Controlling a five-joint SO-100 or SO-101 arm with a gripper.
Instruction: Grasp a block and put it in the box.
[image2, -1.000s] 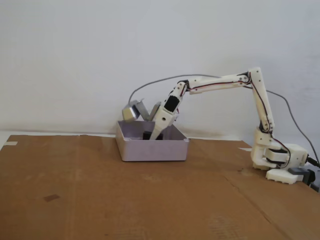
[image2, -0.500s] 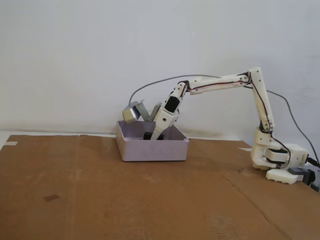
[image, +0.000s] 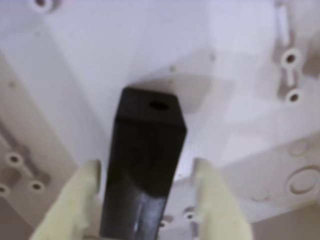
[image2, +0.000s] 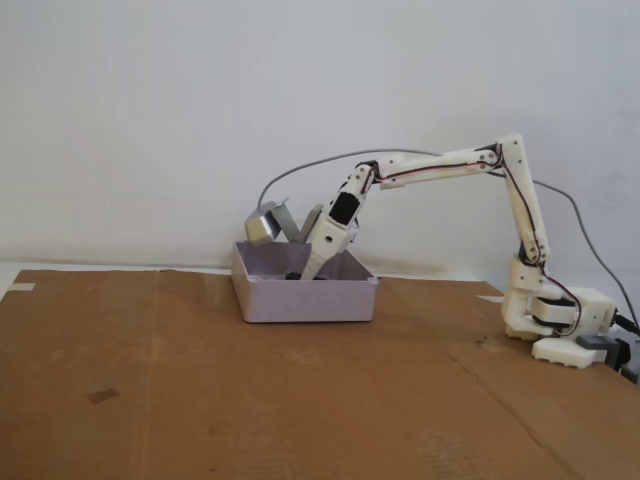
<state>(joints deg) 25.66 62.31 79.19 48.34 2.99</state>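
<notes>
In the wrist view the black block (image: 145, 150) stands on the pale floor of the box (image: 235, 65), with a small hole in its top face. My gripper (image: 145, 200) is open. Its two pale fingers (image: 75, 200) flank the block, and a thin gap shows on each side. In the fixed view the gripper (image2: 305, 272) reaches down inside the lilac-grey box (image2: 305, 300). Only a dark sliver of the block (image2: 293, 275) shows above the front wall there.
A shiny grey metallic camera on the gripper hangs over the box's back left corner. The arm's base (image2: 560, 325) stands at the right on brown cardboard (image2: 200, 400). A white wall rises close behind, and a grey cable arcs over the box.
The block shows lower behind the box's front wall than in the earlier frames. The arm has hardly moved.
</notes>
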